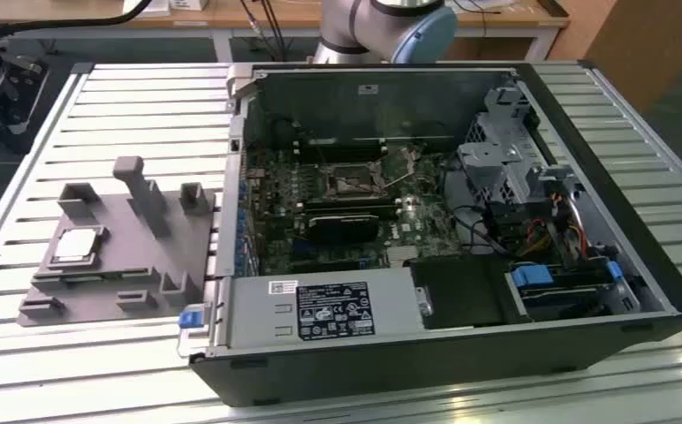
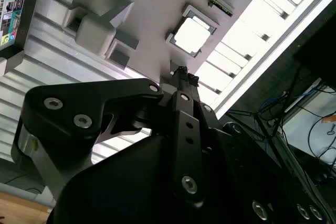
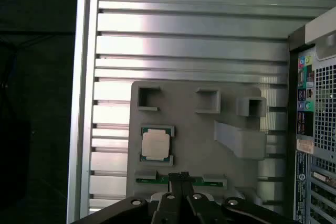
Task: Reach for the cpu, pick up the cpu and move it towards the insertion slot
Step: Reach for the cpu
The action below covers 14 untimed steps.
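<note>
At the exterior view's left, a small, flat, square, silver-topped cpu [image 1: 73,246] lies face up in a shallow pocket of a grey plastic fixture [image 1: 129,269] with upright posts. The fixture sits on a ribbed aluminium table [image 1: 140,97]. Nothing touches the chip.

In the first wrist view the black two-fingered gripper [image 3: 180,176] hangs above the fixture's edge, near the cpu but off to one side of it — not over it. Its fingers look pressed together at the tips and hold nothing, though the angle is steep and a hairline gap could be hidden there.

Further toward the exterior view's right stands an open black computer case [image 1: 624,150]. On the green board inside it is the insertion slot [image 1: 347,182], a small square socket with a dark centre and a silver metal frame. It is well apart from the chip, with the case wall between them.

The chip should be light, thin and quite rigid. Its smooth metal lid is likely slippery, and its underside is probably delicate. The safest hold is therefore across two opposite edges of the pale rim, squeezed gently and kept level. The pocket's raised lips seem to hug two sides — the freer sides look like the place for the fingers to go in.
</note>
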Available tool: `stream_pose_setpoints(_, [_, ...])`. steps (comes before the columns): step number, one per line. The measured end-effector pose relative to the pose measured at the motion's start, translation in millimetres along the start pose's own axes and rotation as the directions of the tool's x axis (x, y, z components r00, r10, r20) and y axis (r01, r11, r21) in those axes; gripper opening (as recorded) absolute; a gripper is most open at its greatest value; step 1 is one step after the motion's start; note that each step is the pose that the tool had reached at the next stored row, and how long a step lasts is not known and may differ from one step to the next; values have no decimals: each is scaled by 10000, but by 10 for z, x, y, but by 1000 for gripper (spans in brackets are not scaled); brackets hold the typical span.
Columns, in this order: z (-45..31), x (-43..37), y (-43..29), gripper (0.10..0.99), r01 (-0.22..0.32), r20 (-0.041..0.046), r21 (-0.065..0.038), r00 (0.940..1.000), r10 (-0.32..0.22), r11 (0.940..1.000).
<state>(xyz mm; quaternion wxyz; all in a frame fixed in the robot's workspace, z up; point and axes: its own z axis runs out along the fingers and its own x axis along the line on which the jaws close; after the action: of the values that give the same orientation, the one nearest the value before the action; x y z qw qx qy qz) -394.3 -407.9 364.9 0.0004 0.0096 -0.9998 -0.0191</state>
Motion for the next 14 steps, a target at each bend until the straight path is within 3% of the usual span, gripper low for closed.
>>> stream_pose_setpoints(9, [15, 5, -9, 106, 0, 0, 0, 10000, 0, 10000])
stream_pose_setpoints(14, [87, 19, -21, 106, 1, 0, 0, 10000, -1, 10000])
